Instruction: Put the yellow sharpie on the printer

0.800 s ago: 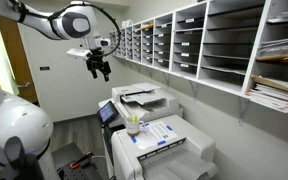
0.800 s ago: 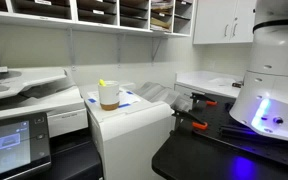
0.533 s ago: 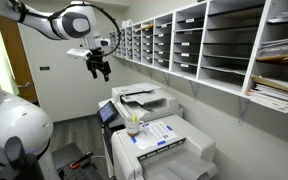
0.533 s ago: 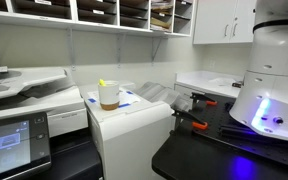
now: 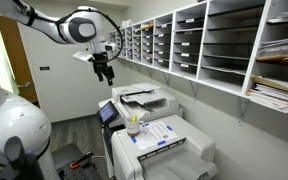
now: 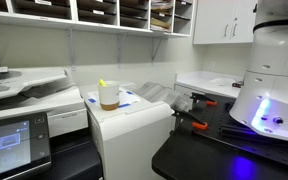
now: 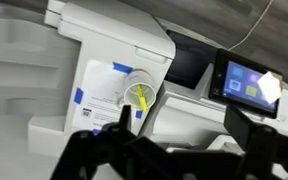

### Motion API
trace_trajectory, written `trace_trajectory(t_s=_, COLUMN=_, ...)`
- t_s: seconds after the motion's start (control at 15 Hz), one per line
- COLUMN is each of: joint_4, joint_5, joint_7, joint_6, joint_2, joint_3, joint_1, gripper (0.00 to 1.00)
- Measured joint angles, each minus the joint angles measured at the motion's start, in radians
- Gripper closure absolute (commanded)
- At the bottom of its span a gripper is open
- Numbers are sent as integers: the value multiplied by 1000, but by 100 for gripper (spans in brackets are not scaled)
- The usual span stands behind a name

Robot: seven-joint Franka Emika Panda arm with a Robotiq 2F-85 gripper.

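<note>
The yellow sharpie (image 7: pixel 140 98) stands in a small cup (image 7: pixel 140 90) on top of the white printer (image 7: pixel 104 60). The cup with the sharpie also shows in both exterior views (image 5: pixel 133 124) (image 6: pixel 107 95). My gripper (image 5: pixel 104 72) hangs high in the air, well above and apart from the printer (image 5: pixel 169 145). It is open and empty; in the wrist view its dark fingers (image 7: pixel 179 135) frame the bottom of the picture.
A larger copier with a touch screen (image 7: pixel 246 82) stands beside the printer (image 6: pixel 129 115). Wall shelves of paper trays (image 5: pixel 214 45) run along the wall. A black table with tools (image 6: pixel 199 125) and the robot base (image 6: pixel 274 90) lie close by.
My gripper has moved slightly toward the shelves and downward in the exterior view. Nothing else has moved.
</note>
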Motion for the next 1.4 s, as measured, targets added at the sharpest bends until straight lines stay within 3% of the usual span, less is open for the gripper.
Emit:
trace_trajectory(t_s=0.33, joint_4=-119, joint_5=-53, joint_7=-238, joint_6=361, joint_2=128, joint_3=-66, joint_1=-7, gripper=0)
trace_trajectory(t_s=0.6, joint_4=-137, joint_5=-65, joint_7=-355, joint_6=522, joint_2=291, joint_3=-124, joint_1=-5, gripper=0)
trace_trajectory(t_s=1.07, joint_4=-56, joint_5=-70, joint_7=-412, joint_6=572, joint_2=527, joint_3=-144, joint_1=-4, gripper=0)
trace_trajectory(t_s=1.4, joint_4=-58, joint_5=-70, joint_7=-412, joint_6=572, joint_2=519, joint_3=-144, joint_1=-4, gripper=0)
